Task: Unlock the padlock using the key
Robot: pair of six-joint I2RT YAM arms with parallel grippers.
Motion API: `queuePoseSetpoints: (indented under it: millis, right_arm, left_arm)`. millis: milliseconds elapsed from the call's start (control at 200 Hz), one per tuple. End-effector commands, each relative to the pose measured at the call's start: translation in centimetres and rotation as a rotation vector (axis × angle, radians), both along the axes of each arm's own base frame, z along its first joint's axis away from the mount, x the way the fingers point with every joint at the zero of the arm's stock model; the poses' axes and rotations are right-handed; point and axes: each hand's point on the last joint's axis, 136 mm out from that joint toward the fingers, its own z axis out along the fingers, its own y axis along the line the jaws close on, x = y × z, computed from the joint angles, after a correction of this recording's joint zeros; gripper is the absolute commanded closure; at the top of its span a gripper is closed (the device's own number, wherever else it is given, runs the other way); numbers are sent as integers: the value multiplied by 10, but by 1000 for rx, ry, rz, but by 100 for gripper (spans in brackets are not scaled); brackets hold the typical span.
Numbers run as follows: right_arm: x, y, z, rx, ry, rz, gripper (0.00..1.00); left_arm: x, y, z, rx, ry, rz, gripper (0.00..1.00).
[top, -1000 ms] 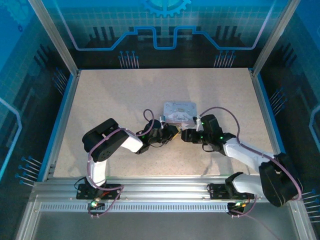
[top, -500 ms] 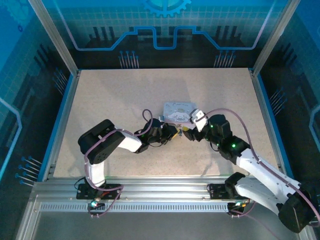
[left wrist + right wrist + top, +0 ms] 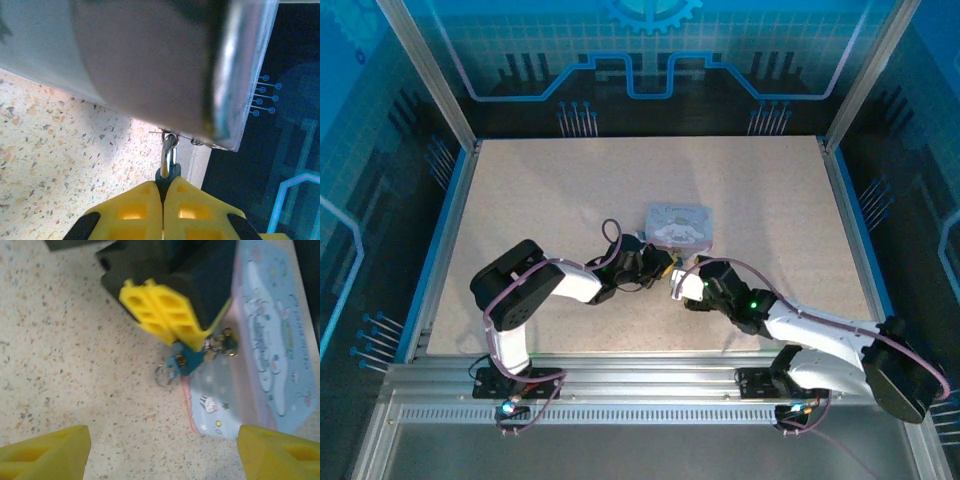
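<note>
A: Two grippers crowd six o'clock of the tin [image 3: 680,224] from above: left gripper [image 3: 658,268], right gripper [image 3: 682,287]. Why?
B: Left wrist: its fingers [image 3: 135,205] are clamped on the padlock [image 3: 167,174], likely steadying it, shackle [image 3: 169,149] up at twelve by the tin.
A: Right wrist adds the blue body and a small ring [image 3: 162,376] at its seven o'clock; the right gripper gapes wide, empty. The key I can't make out.
</note>
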Motion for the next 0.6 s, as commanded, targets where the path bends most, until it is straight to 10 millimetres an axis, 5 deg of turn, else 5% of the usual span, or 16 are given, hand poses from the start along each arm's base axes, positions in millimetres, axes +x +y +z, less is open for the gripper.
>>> queuePoseSetpoints:
  millis: [0, 210, 595]
  right_arm:
    - [6, 5, 2, 3, -65, 3, 22]
    - [6, 15, 3, 81, -59, 11, 25]
    - [22, 19, 0, 186, -32, 5, 46]
  left_arm:
    - [7, -7, 31, -75, -29, -2, 100]
    - [8, -8, 32, -92, -24, 0, 100]
    - [7, -8, 33, -99, -24, -1, 100]
